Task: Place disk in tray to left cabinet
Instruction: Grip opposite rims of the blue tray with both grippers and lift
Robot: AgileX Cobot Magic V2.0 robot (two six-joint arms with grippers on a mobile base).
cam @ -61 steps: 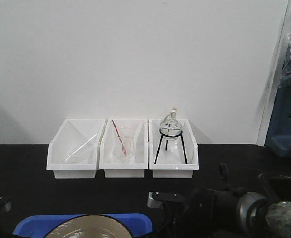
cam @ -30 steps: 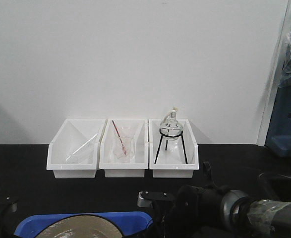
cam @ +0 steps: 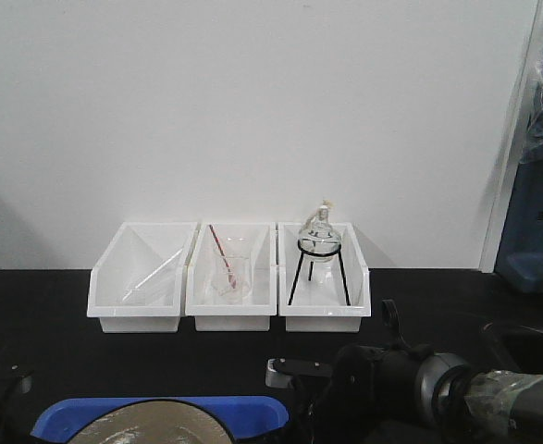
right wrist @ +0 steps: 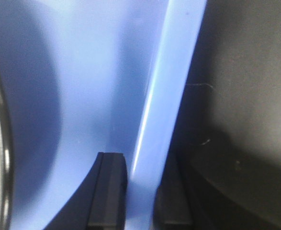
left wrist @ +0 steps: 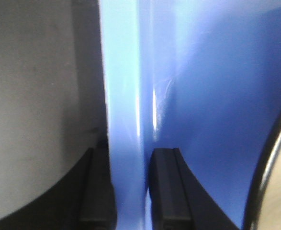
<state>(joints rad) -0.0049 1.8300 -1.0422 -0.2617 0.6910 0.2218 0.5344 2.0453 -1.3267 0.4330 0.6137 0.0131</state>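
We see three white bins side by side on the black table (cam: 30, 314), backed by a white wall. The left bin (cam: 104, 287) holds a clear glass rod (cam: 155, 275) lying aslant. The middle bin (cam: 229, 319) holds a glass beaker (cam: 227, 277) with a red stirrer (cam: 217, 242) leaning in it, and the right bin (cam: 325, 319) a round flask (cam: 319, 239) perched on a black tripod (cam: 343, 277). At the bottom edge the blue tray (cam: 252, 409) shows, the disk (cam: 155, 427) lying in it — both cut off by the frame. Our right arm (cam: 456, 393) comes in from the right, its tip just beside the tray's right end.
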